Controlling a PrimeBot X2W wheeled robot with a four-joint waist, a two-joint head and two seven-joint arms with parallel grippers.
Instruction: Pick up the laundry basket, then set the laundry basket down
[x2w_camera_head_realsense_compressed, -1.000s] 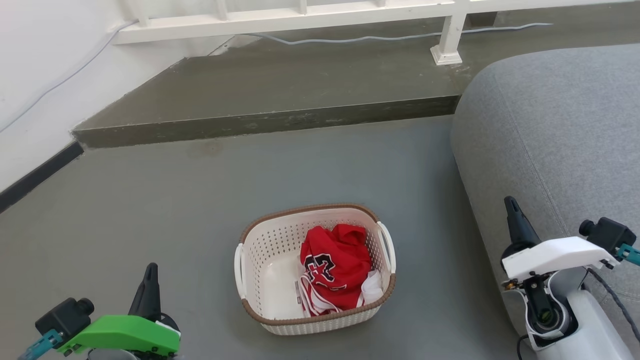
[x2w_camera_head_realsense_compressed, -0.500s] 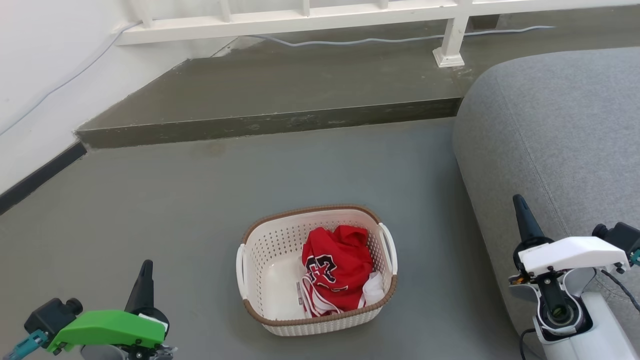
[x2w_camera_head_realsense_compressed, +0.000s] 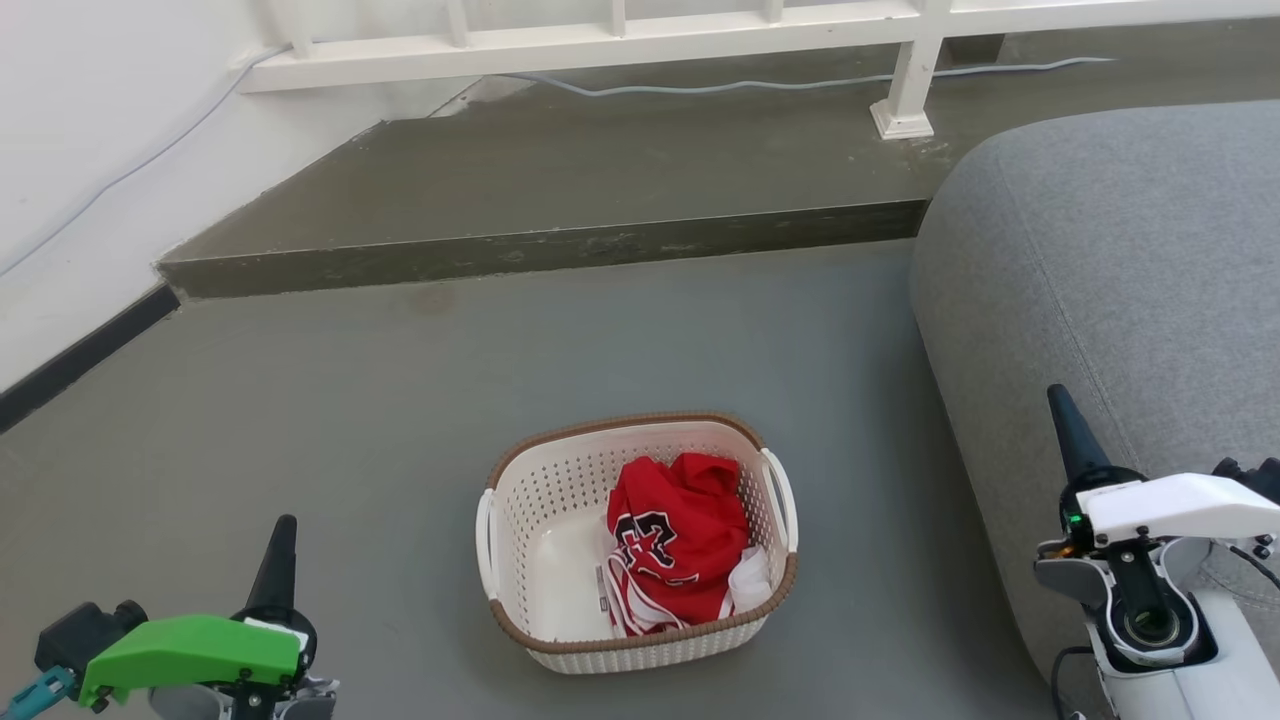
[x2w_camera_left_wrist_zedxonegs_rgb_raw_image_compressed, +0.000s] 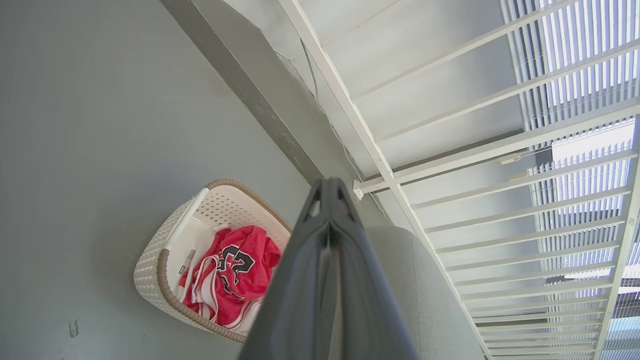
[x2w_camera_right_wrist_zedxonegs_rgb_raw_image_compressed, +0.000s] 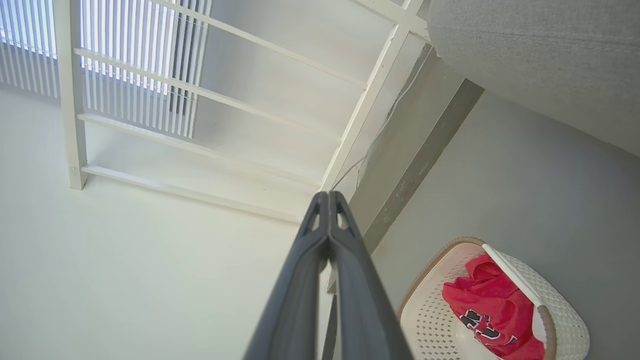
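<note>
The laundry basket (x2w_camera_head_realsense_compressed: 560, 500), cream-white and perforated with a brown rim and two white side handles, stands on the grey floor with a red jersey (x2w_camera_head_realsense_compressed: 675, 545) crumpled inside. It also appears in the left wrist view (x2w_camera_left_wrist_zedxonegs_rgb_raw_image_compressed: 165, 250) and the right wrist view (x2w_camera_right_wrist_zedxonegs_rgb_raw_image_compressed: 565, 320). My left gripper (x2w_camera_head_realsense_compressed: 280, 535) sits low at the left, well apart from the basket, fingers pressed together and empty. My right gripper (x2w_camera_head_realsense_compressed: 1062, 410) is off to the right beside the sofa, also shut and empty. The left gripper (x2w_camera_left_wrist_zedxonegs_rgb_raw_image_compressed: 329, 187) and the right gripper (x2w_camera_right_wrist_zedxonegs_rgb_raw_image_compressed: 328, 200) each show closed tips in their own wrist views.
A grey sofa (x2w_camera_head_realsense_compressed: 1120, 260) bulges in on the right, close to the right arm. Behind the basket a raised concrete step (x2w_camera_head_realsense_compressed: 540, 245) crosses the floor, with a white railing (x2w_camera_head_realsense_compressed: 620, 40) and a cable on it. A white wall (x2w_camera_head_realsense_compressed: 70, 180) with dark skirting runs along the left.
The head view has shifted slightly. Both arms have drifted slightly outward in the picture, away from the basket, which stays put on the floor.
</note>
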